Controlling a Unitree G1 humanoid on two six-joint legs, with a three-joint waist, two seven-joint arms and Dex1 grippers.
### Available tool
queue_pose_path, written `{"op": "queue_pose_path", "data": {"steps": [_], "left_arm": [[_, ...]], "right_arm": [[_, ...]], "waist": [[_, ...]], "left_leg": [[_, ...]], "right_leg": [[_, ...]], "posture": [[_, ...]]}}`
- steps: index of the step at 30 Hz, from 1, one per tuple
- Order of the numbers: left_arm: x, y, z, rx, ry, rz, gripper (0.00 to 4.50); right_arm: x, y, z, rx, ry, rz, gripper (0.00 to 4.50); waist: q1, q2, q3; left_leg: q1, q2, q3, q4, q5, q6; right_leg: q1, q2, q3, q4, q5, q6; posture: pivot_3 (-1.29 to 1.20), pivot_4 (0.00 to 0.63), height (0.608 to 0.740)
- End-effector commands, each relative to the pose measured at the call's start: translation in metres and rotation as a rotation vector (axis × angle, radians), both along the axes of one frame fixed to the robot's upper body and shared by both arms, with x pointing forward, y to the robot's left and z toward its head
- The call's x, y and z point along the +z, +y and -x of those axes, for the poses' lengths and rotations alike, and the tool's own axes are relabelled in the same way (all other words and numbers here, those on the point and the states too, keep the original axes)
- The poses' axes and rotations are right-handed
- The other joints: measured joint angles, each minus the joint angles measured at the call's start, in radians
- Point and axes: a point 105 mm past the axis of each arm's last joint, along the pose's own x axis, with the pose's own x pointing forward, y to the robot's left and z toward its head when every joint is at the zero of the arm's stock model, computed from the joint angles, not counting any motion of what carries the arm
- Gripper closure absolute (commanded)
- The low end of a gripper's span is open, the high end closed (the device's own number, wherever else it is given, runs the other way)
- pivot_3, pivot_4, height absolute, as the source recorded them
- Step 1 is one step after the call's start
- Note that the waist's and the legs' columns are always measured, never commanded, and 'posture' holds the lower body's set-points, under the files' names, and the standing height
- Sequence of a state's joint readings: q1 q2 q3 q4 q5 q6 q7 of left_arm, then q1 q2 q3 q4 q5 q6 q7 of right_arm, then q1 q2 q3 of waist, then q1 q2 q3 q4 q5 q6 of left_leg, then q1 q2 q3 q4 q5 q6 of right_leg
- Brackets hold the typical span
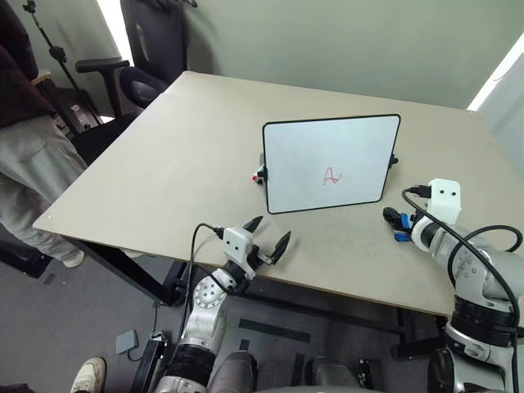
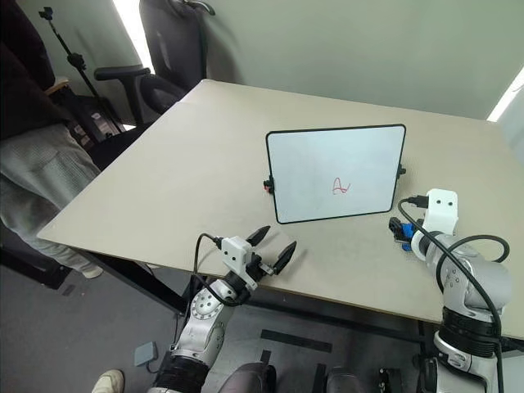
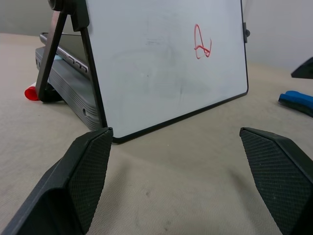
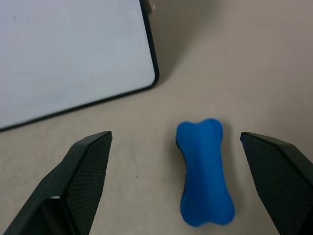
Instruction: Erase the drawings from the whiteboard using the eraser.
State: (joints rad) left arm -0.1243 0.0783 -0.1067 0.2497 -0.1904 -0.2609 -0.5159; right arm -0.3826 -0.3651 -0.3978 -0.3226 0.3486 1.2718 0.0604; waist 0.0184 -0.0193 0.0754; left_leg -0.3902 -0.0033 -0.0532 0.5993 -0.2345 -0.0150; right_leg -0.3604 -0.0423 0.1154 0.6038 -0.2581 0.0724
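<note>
Left gripper point(image 1: 267, 235) hangs at the table point(image 1: 164, 164) edge, fingers spread, grasping nothing; whiteboard point(image 1: 327, 155) stands propped ahead of it, red drawings point(image 1: 332, 175) toward its right side. Right gripper point(image 4: 176, 181) hovers wide apart, blue eraser point(image 4: 204, 171) lying on the table between its fingertips, untouched, just beside the board's corner.

Left arm: reaches forward at the near side, wrist about level.
Left gripper point(image 1: 268, 233): fingers spread wide, nothing between the jaws.
Right arm: bent inward, wrist pitched down.
Right gripper point(image 4: 176, 181): fingers spread wide, gripping nothing.
</note>
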Motion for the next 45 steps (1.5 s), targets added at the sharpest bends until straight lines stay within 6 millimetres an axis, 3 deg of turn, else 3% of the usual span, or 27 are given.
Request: {"op": "queue_pose_path", "data": {"steps": [1, 17, 27, 30, 36, 45], "left_arm": [[-0.015, 0.003, 0.004, 0.008, 0.056, -0.016, 0.0], [-0.026, -0.007, 0.005, -0.027, 0.105, 0.009, 0.0], [-0.024, -0.011, 0.002, -0.024, 0.079, 0.011, 0.0], [-0.016, -0.012, 0.002, -0.027, 0.031, -0.007, 0.0], [-0.006, -0.012, 0.004, -0.025, -0.005, -0.005, 0.0], [0.012, -0.027, 0.016, -0.093, -0.051, 0.054, 0.0]], "right_arm": [[0.01, -0.004, 0.001, 0.002, -0.032, 0.01, 0.05], [-0.012, -0.025, -0.014, -0.02, 0.048, 0.082, 0.05], [-0.02, -0.014, -0.021, 0.038, 0.08, 0.086, 0.05], [-0.022, -0.012, -0.021, 0.045, 0.084, 0.087, 0.65], [-0.022, -0.009, -0.021, 0.059, 0.081, 0.086, 2.72], [-0.022, -0.008, -0.02, 0.057, 0.088, 0.085, 2.72]], "waist": [[0.0, 0.0, 0.0], [0.004, 0.001, -0.001], [0.009, 0.004, -0.002], [0.01, 0.004, -0.002], [0.009, 0.002, -0.001], [0.009, 0.0, 0.0]], "left_leg": [[0.0, 0.0, 0.0, 0.0, 0.0, 0.0], [0.001, 0.0, 0.0, 0.0, 0.0, 0.0], [0.001, -0.001, 0.0, 0.0, 0.0, 0.0], [0.001, -0.001, 0.0, 0.0, 0.0, 0.0], [0.0, -0.001, 0.0, 0.0, 0.0, 0.0], [-0.001, -0.001, 0.0, 0.0, -0.001, 0.001]], "right_leg": [[0.0, 0.0, 0.0, 0.0, 0.0, 0.0], [0.001, -0.001, 0.0, 0.0, -0.001, 0.001], [0.001, -0.002, 0.0, 0.0, 0.001, 0.001], [0.001, -0.002, 0.0, 0.0, 0.001, 0.001], [0.0, -0.001, 0.0, -0.001, 0.001, 0.001], [0.0, -0.001, 0.0, -0.004, 0.0, 0.002]], "posture": [[0.0, 0.15, 0.74], [0.0, 0.15, 0.74], [0.0, 0.15, 0.74], [0.0, 0.15, 0.74], [0.0, 0.15, 0.74], [0.0, 0.15, 0.74]]}}
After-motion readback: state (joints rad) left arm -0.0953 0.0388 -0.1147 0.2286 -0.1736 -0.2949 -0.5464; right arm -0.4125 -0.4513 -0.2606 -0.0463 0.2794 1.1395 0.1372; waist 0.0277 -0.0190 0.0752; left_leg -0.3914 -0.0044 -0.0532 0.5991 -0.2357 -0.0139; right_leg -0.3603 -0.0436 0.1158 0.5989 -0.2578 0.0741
